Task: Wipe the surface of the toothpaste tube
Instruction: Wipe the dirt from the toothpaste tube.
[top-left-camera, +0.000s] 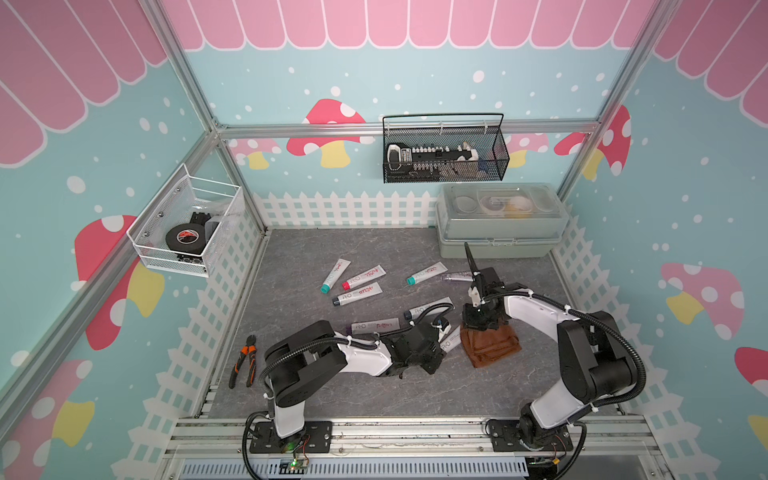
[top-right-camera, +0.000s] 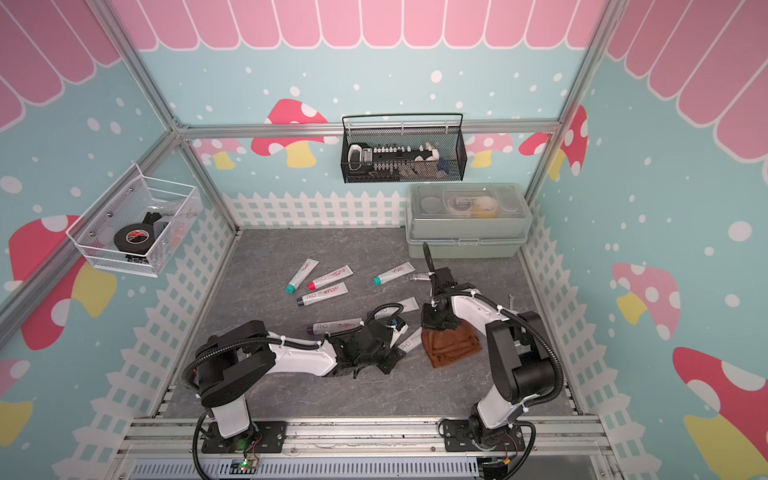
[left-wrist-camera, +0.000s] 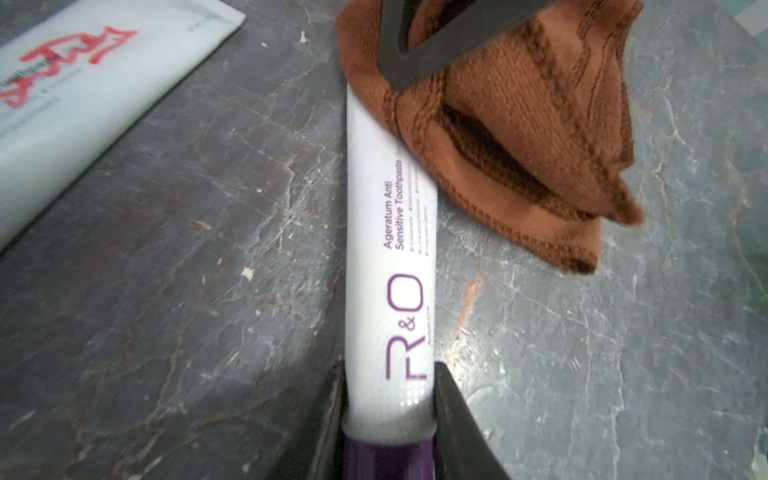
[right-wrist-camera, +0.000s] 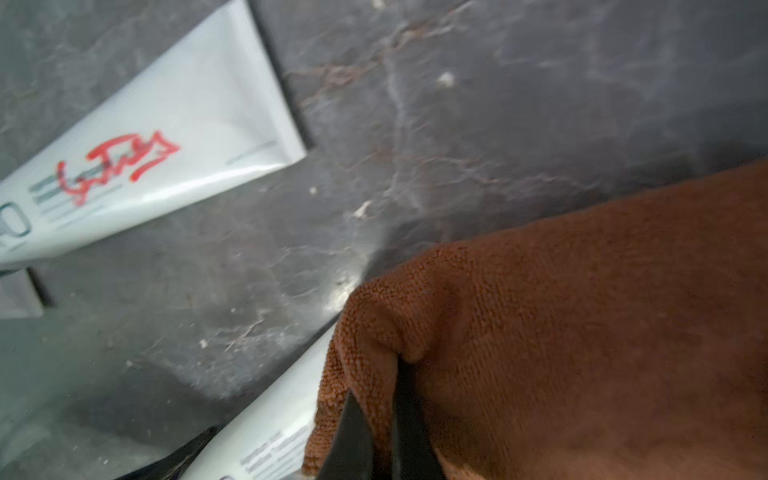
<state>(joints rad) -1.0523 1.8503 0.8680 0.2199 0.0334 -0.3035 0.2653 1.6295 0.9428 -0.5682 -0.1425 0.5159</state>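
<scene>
The white toothpaste tube (left-wrist-camera: 390, 249) with purple R&O lettering and a purple cap lies on the grey mat, and its cap end sits between the jaws of my left gripper (left-wrist-camera: 388, 374), which is shut on it. In both top views the tube (top-left-camera: 452, 340) (top-right-camera: 409, 341) pokes out from the left gripper (top-left-camera: 441, 347) toward the right. A folded brown cloth (left-wrist-camera: 519, 133) (top-left-camera: 494, 345) rests over the tube's far end. My right gripper (right-wrist-camera: 380, 395) (top-left-camera: 478, 328) is shut on a fold of the cloth (right-wrist-camera: 582, 332), pointing down at it beside the tube (right-wrist-camera: 270, 415).
Several other tubes with red scribbles lie on the mat, one (left-wrist-camera: 83, 83) (right-wrist-camera: 166, 158) close by and others (top-left-camera: 357, 280) farther back. Orange pliers (top-left-camera: 245, 365) lie at the left. A grey lidded box (top-left-camera: 503, 224) stands at the back right. A clear bottle (top-left-camera: 457, 275) lies near it.
</scene>
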